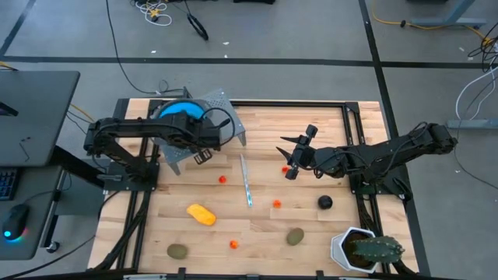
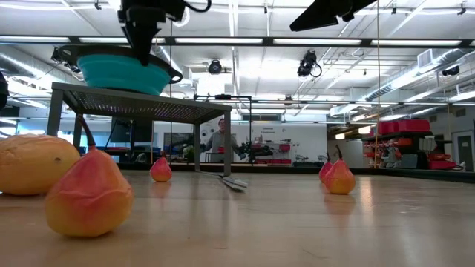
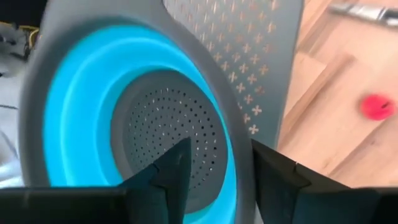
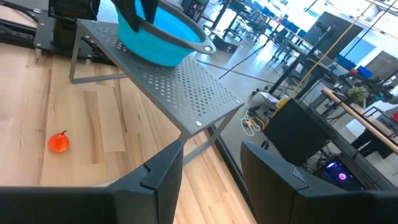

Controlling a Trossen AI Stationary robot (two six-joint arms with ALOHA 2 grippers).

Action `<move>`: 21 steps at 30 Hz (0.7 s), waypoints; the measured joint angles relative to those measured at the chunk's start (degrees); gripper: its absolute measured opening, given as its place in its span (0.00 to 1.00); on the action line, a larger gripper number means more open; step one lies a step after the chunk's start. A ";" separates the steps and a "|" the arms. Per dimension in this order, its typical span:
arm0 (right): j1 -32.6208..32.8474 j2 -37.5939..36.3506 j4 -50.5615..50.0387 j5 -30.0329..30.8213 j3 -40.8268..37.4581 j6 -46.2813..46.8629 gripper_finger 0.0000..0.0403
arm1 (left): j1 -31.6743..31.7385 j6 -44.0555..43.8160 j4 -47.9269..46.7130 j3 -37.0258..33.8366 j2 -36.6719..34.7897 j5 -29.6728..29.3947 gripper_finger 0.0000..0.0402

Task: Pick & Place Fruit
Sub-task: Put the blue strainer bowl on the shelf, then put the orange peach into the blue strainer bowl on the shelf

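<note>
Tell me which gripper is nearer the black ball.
Right. The right gripper hovers just up-table from the black ball; the left gripper is far across, over the blue colander.

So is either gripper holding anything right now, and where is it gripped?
Nothing is held. The left gripper hangs open over the blue colander on the shelf, and the right gripper is open above the table, empty.

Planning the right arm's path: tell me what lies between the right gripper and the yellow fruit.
In the high view, the silvery-blue stick crosses the line from the right gripper to the yellow fruit.
</note>
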 joint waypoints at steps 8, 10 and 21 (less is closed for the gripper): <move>-0.01 0.00 -0.80 0.04 0.00 -0.09 0.42 | -2.72 1.18 3.11 10.11 -0.09 -0.15 0.41; 0.01 0.00 -0.82 0.03 0.00 -0.09 0.42 | -4.45 2.71 7.11 10.68 -0.16 0.48 0.41; 1.07 -0.20 -2.32 0.26 0.00 -0.50 0.42 | -14.08 8.15 32.44 -4.72 0.08 5.32 0.41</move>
